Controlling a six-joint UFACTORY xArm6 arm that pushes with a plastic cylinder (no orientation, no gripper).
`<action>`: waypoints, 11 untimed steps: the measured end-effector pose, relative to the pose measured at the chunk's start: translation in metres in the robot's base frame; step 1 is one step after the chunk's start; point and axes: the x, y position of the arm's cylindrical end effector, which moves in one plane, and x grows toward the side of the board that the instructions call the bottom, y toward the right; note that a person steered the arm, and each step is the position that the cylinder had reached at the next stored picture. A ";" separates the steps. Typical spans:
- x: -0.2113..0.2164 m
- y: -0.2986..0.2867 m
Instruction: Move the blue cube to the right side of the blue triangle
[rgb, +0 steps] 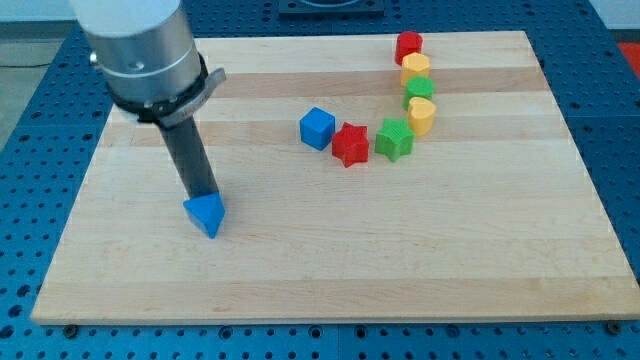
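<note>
1. One pale wooden board (330, 280) with visible plank grain fills the scene, resting on a blue perforated table (620, 150).
2. One arm: a grey metal cylinder (140, 45) narrowing into a dark rod; there are no jaws here. My tip (203, 196) is touching the top of the blue triangle (205, 215).
3. Eight small blocks, all matte and solid-coloured.
4. Two blue: the triangle, and the blue cube (317, 128) well off to the triangle's upper right.
5. Two red: a red star (350, 144) touching the cube, and a red cylinder (408, 46) farthest from the triangle.
6. Two green: a green star (394, 139) and a green block (419, 89).
7. Two yellow: one yellow block (415, 68), another yellow block (422, 115).
</note>
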 end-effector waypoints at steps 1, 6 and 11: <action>0.027 0.000; -0.172 0.128; -0.058 0.079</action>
